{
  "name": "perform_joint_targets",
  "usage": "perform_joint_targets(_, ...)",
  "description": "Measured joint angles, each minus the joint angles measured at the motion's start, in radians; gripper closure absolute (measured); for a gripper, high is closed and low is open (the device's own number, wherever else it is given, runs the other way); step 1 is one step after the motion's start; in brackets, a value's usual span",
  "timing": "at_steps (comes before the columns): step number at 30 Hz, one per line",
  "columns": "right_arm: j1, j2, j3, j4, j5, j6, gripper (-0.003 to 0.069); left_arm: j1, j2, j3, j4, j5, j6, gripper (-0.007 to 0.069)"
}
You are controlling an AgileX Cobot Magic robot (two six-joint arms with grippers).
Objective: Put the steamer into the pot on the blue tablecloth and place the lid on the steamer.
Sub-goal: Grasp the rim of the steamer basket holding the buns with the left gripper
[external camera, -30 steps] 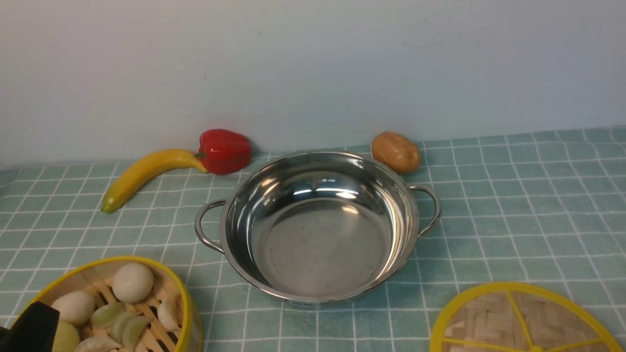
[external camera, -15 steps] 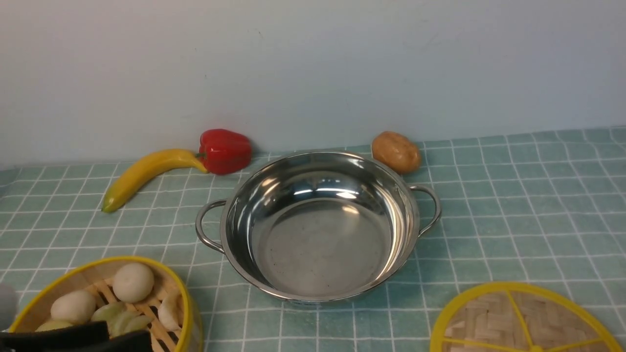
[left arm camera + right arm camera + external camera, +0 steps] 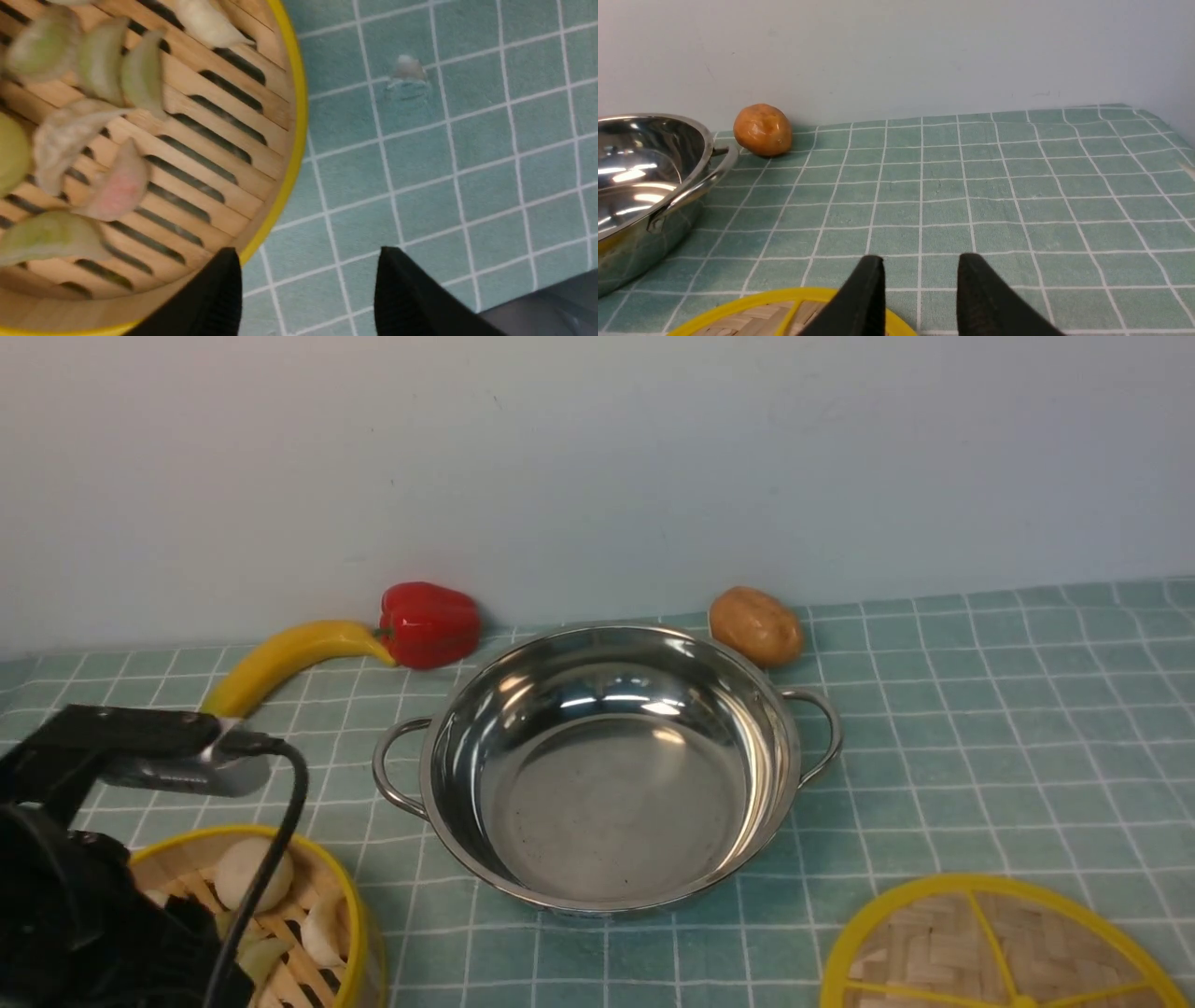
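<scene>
Left tool (image 3: pixel 308 252) hovers half-open at the rim of the steamer (image 3: pixel 300 140), holding nothing, apparently set to clamp its wall for lifting.

Our left arm (image 3: pixel 65 896) sits low at the near left. Our left gripper (image 3: pixel 308 252) and right gripper (image 3: pixel 920 256) both have their jaws apart.

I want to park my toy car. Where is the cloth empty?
Biggest bare patch: blue tablecloth right of the pot, between potato and lid. A narrow strip before the pot, between steamer and lid. Crowded: banana and pepper by the wall, left arm over the steamer.
</scene>
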Motion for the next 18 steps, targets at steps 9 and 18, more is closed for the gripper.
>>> perform_joint_targets(9, 0.000, 0.000, 0.000, 0.000, 0.000, 0.000, 0.0419, -0.050, 0.210, -0.001, -0.014, 0.005, 0.066, 0.0258)
perform_joint_targets(18, 0.000, 0.000, 0.000, 0.000, 0.000, 0.000, 0.0419, -0.183, 0.414, -0.001, 0.094, -0.041, 0.050, 0.0258)
